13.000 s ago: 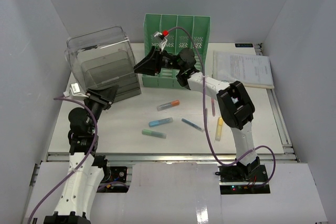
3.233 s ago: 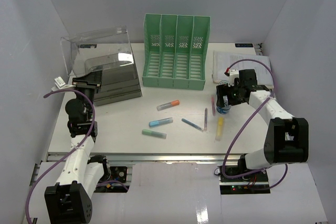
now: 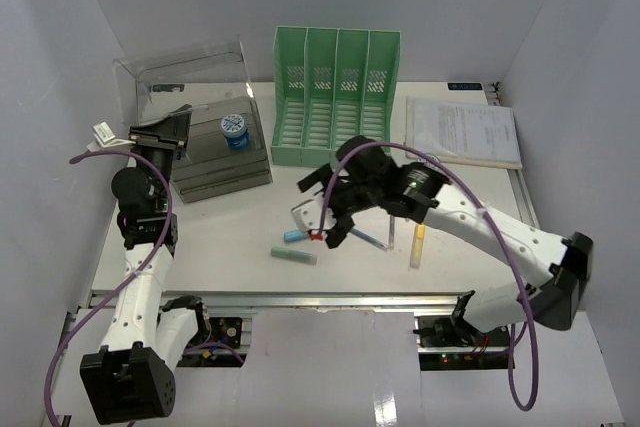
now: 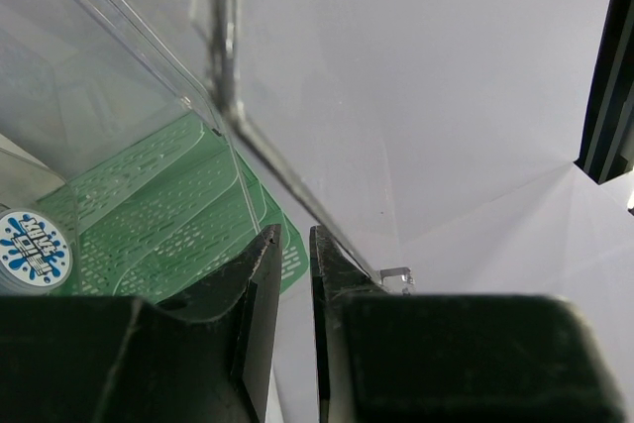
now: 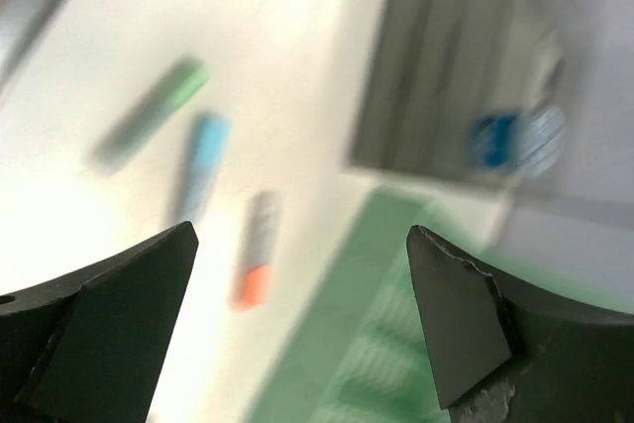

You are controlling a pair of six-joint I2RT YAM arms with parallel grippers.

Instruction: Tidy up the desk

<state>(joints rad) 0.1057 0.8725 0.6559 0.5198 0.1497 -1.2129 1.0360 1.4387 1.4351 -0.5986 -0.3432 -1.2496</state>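
The desk (image 3: 230, 217) is the white tabletop that fills the middle of the overhead view. Its silver rail (image 3: 300, 297) runs along the near edge, by the arm bases.

At the far side stands a green file rack (image 3: 335, 97). A stack of papers (image 3: 462, 132) lies to its right. A clear drawer box (image 3: 215, 162) sits to its left, with a small round blue-and-white container (image 3: 233, 131) on top.

The clear lid (image 3: 190, 72) of the box stands raised. The left gripper (image 4: 295, 237) is at the lid's lower left corner. Its fingers are nearly together, with only a narrow slit between them, and are empty.

The right gripper (image 5: 300, 233) hangs over the centre of the desk. Its fingers are spread wide, with nothing between them. Its own view is blurred, but a green marker (image 5: 154, 111), a blue marker (image 5: 203, 160) and an orange-tipped marker (image 5: 255, 263) can be made out on the desk below. A yellow marker (image 3: 417, 245) lies further right, apart from the others.
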